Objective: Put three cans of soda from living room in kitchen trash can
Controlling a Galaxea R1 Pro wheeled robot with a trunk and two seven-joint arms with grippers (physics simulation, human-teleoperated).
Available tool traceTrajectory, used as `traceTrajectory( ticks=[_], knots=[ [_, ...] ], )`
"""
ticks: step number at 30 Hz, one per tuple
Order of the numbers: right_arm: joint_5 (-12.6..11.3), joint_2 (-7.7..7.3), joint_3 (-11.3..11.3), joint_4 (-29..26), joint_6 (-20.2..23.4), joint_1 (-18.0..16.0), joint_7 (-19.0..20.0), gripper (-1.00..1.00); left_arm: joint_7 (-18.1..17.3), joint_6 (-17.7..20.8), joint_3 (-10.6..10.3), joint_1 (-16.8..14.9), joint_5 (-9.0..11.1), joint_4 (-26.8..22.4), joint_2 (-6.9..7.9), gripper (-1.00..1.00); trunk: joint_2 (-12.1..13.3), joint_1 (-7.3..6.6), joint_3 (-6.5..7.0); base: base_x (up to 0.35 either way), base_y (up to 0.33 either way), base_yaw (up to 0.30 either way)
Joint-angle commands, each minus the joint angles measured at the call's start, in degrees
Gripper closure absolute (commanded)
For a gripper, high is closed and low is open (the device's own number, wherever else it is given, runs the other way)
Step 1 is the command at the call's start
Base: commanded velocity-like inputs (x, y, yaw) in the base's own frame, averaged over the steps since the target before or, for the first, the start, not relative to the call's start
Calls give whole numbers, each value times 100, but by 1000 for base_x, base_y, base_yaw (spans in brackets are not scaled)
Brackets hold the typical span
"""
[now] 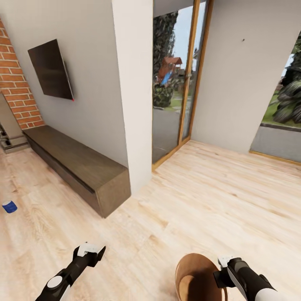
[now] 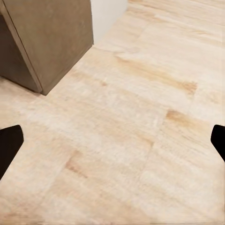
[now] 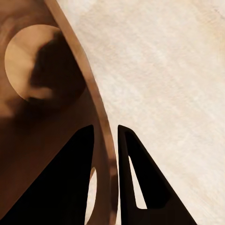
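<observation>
Copper-brown tash can hangs low at the robot's right, its rim pinched by the right gripper. Left gripper gapes empty. Blue soda can apparently lies floorward, far left.

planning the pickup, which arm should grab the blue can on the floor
Left, probably. The blue can lies on the floor at the robot's left, the left gripper is open and empty, and the right gripper is clamped on the trash can's rim.

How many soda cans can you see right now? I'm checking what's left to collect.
1: a blue soda can lies on the wooden floor, left of the low dark-wood cabinet. Others may be out of frame.
</observation>
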Motion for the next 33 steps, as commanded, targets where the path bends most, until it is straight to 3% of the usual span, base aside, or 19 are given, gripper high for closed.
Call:
traceTrajectory(
  ticks=[1,12,23,33],
  knots=[
    [-108,4,-15,-4,9,-2,21,100,0,-2,0,0,0,1,0,-100,0,0,-1,-23,226,186],
    [-110,20,-13,-4,9,-2,21,100,-4,-5,0,0,0,1,0,-100,0,0,-29,78,266,221],
    [-110,21,-13,-3,9,-2,21,100,-9,2,-8,-9,0,1,0,-100,0,0,-60,237,234,227],
    [-112,21,-13,-2,9,-2,15,100,-9,3,-9,-9,0,1,0,-100,0,0,-70,276,212,51]
  ],
)
